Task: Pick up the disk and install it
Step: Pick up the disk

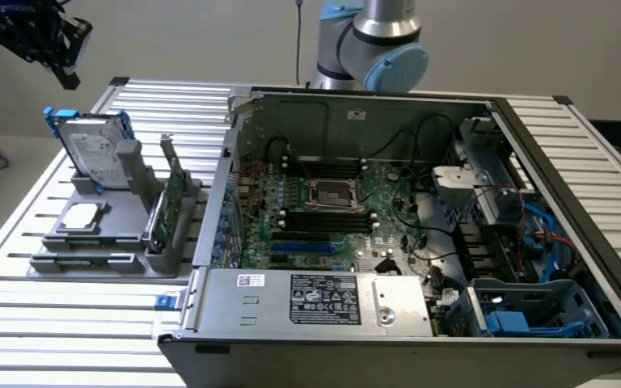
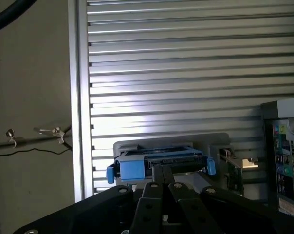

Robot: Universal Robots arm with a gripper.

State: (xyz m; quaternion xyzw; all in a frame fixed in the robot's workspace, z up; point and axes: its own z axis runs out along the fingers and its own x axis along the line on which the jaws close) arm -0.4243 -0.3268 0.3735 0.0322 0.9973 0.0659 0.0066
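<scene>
Gripper (image 1: 65, 77) upper left of exterior frame, fingers (image 2: 149, 195) pressed together, empty. Disk (image 1: 93, 149) upright in grey holder (image 1: 106, 234) below, well apart. Risk: descent with fingers closed strikes disk edge, possibly tipping it.

The ribbed silver aluminium-slat tabletop (image 1: 30, 319) carries a grey moulded plastic parts holder (image 1: 116, 242) toward the exterior view's left and, just beside it, a large open dark metal computer case (image 1: 397, 360) lying on its side.

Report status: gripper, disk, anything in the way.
Gripper shut, empty, hovering above the disk. Disk upright in grey holder, not yet picked. Nothing between gripper and disk.
</scene>
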